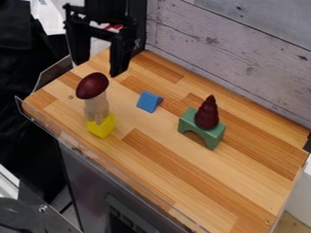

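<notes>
Jaws spread, the gripper [96, 68] hangs at twelve o'clock from the egg [92, 85] — its narrow stack [97, 108] wants slow, level moves; wedge [148, 101] at four.

Robotics lab, seemingly: black robot arm [106, 10] over clear-edged wooden worktop [243, 182], plank-look backdrop [237, 41].

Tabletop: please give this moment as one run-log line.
gripper open, empty | dark egg atop stack | blue wedge apart | cone on green arch
</notes>
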Controlling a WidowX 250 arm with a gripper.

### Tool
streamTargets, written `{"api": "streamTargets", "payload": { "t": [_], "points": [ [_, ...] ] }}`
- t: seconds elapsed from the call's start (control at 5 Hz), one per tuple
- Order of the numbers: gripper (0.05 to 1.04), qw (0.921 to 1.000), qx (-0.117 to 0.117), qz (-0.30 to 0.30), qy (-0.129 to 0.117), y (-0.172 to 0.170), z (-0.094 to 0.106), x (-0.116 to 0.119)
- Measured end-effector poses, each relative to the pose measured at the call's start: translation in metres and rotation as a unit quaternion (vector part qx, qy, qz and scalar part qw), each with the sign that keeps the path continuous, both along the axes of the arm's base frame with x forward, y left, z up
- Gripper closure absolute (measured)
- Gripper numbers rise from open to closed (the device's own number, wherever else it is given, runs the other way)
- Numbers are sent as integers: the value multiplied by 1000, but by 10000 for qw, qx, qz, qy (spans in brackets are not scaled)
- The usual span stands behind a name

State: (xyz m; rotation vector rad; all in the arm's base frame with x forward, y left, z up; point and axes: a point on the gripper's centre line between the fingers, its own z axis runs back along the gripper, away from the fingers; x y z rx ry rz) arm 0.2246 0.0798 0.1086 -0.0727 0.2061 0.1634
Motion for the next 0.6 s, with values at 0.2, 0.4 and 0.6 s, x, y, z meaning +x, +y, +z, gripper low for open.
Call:
{"api": "streamTargets", "payload": {
  "t": [0.2,0.4,0.6],
  "points": [
    [83,10000,-57,47,27,1,-2,-3],
    [83,9999,-72,97,37,2,-3,-7],
    [83,9999,-85,120,82,1,-5,-11]
  ]
}}
